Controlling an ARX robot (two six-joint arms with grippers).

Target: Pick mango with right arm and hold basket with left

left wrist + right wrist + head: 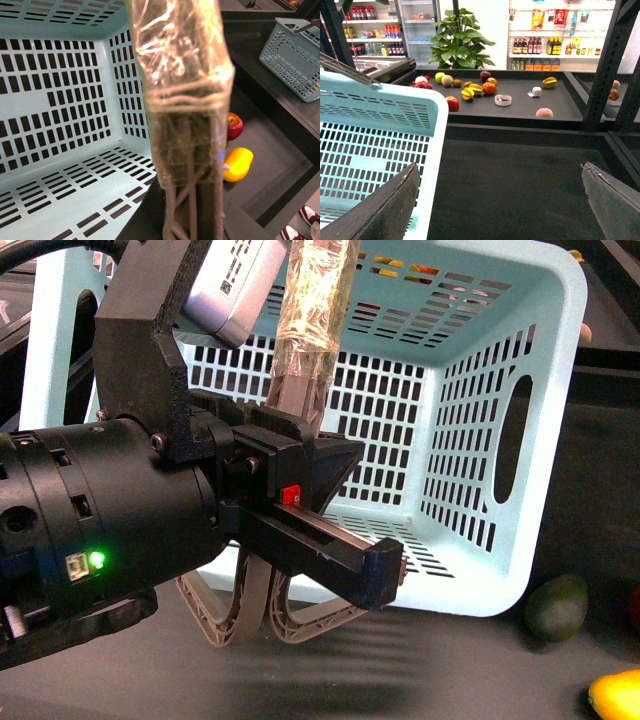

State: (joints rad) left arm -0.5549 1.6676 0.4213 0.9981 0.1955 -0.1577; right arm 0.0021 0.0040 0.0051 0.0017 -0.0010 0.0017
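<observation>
While its open mouth is tipping toward the robot, the basket is heading this list.

1. Large pale turquoise plastic basket [500, 360] with slotted walls and oval hand holes, standing tilted on the dark shelf [430, 670].
2. Grey-brown truss-pattern swing handles [318, 310], bundled in clear crinkled film and running through the left gripper [345, 510]. Its jaws are pressing together on that bundle, and the handles' bare curved ends are showing below the gripper.
3. Bulky black cylindrical left arm [90, 520], with a green light glowing on it and a grey box sitting above.
4. Smooth yellow-orange oval mango [615, 695], lying on the shelf outside the basket, off the basket's right side and toward the shelf's near edge. From the left wrist camera the mango [237, 164] is lying just beside a red apple [234, 125].
5. Dull dark green oval fruit [557, 607], lying close beside the basket's lower right corner, near the mango but apart from it.
6. Right gripper [500, 210], its dark fingers [390, 210] standing wide apart with nothing between them, hovering over bare shelf floor beside the basket wall.
7. Further shelf [520, 107], carrying mixed loose fruit, with a leafy potted plant [460, 40] standing behind it.
</observation>
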